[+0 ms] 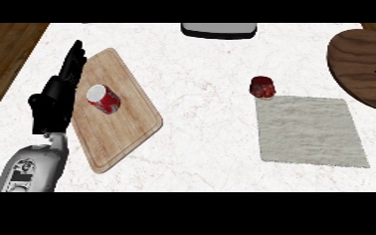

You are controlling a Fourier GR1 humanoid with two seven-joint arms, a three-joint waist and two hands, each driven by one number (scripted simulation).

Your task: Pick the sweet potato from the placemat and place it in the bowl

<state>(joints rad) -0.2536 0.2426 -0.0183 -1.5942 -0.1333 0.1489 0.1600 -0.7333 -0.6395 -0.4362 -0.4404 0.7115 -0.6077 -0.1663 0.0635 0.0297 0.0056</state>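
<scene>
1 left hand (pixel 53 102) | fingers (pixel 73 62) straight, holding nothing | red object (pixel 262 86) at placemat (pixel 312 132) corner

a red object (pixel 262 87) sits at the far left corner of the grey placemat (pixel 312 132), apart from the wooden bowl (pixel 356 62). the left hand (pixel 58 97) rests open beside a cutting board (pixel 121 127) bearing a cup (pixel 103 98).

Bench (pixel 206 109) layout:
- Left: a cutting board (pixel 129 129) lies at a slant, and a cup (pixel 103 98) rests tilted on it.
- Left edge: the left robot hand (pixel 60 92) lies along the board's left side.
- Right: a placemat (pixel 312 132) lies flat, with a red object (pixel 262 87) at its far left corner.
- Right edge: the bowl (pixel 356 62) sits behind the placemat.
- Far edge, centre: a tray (pixel 219 30).
</scene>
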